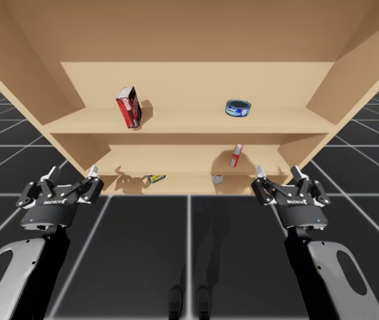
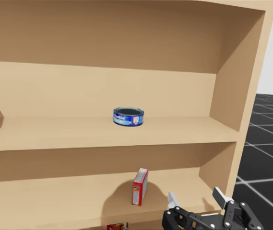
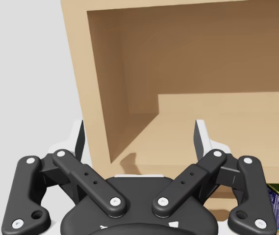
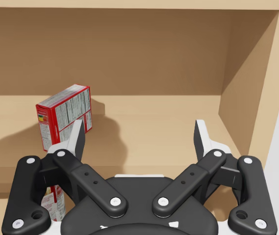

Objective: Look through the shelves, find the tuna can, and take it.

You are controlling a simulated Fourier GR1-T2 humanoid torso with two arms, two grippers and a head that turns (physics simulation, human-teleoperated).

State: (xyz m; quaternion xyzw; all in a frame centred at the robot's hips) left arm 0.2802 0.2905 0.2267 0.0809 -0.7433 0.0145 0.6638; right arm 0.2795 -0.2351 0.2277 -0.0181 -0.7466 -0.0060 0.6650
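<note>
Wooden shelves (image 1: 352,70) over dark gridded floor (image 1: 142,253), left gripper (image 1: 72,175) and right gripper (image 1: 278,173) held wide open and empty, tuna can (image 1: 238,108) seated on upper shelf (image 1: 182,115), above and ahead of right gripper

Both agape: left pincer (image 1: 73,172), right pincer (image 1: 278,172)

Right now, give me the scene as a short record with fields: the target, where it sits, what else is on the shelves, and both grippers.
target: blue tuna can
location: upper shelf, right part, standing alone
same shelf: red box, toward the left end
below: small red box on the lower shelf, roughly under the can
left gripper: open, empty
right gripper: open, empty
</note>
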